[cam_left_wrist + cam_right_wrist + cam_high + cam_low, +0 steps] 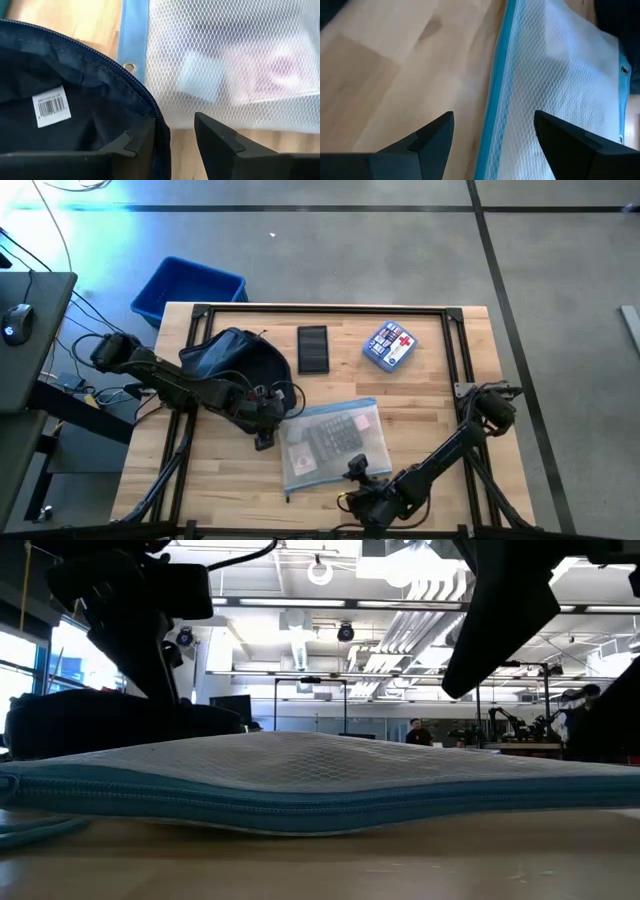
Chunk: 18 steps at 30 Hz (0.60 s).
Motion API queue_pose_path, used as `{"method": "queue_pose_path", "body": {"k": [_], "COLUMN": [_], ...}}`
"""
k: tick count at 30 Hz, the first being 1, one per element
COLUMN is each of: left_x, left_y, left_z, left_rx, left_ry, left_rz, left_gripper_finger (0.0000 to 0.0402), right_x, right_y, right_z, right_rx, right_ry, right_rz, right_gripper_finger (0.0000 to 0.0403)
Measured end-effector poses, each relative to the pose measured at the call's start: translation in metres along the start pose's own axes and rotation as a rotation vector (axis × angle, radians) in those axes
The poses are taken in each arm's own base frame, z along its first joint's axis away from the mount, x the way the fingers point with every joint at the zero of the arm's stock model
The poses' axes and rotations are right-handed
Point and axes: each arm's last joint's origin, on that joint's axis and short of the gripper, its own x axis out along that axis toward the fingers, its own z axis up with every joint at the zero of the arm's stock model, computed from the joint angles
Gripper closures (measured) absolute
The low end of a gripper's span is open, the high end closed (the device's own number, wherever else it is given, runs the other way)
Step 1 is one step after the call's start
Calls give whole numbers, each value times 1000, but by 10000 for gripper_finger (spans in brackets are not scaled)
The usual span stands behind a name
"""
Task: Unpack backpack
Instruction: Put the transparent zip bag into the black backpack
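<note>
We look down on a pale wooden table [440, 405] framed by black rails, on grey concrete floor. The backpack [232, 360] lies at our left rear, beside a mesh pouch [330, 440]. Our left gripper [172, 137] straddles its zippered rim, one finger inside, one outside, parted. Our right gripper [492, 130] hovers open and empty over the pouch's edge. A blue bin [187, 288] sits on the floor; beyond is a bright lab hall.
</note>
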Motion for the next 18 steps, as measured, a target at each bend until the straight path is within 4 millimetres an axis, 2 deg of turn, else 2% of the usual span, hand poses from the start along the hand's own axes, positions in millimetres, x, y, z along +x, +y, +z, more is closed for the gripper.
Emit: {"method": "queue_pose_path", "body": {"k": [2,5,9,11,14,18], "left_x": [-4,-20,-41,-44,-30,17], "left_y": [-4,-19,-41,-48,-49,-32], "left_z": [2,12,29,36,43,55], "left_rx": [7,-10,-6,0,58,74], "left_ry": [-21,-135,-243,-299,-321,-252], "left_rz": [42,140,104,60,64,144], "left_gripper_finger": [288,299,323,335,353,375], "right_x": [3,14,27,31,34,45], "right_y": [1,7,14,16,18,16], "right_z": [0,-3,-10,-11,-11,-14], "right_rx": [6,9,-16,-21,-24,-32], "right_ry": [-4,12,30,22,10,43], "right_rz": [-10,-49,-186,-267,-320,-268], "right_gripper_finger": [144,144,144,144,144,143]}}
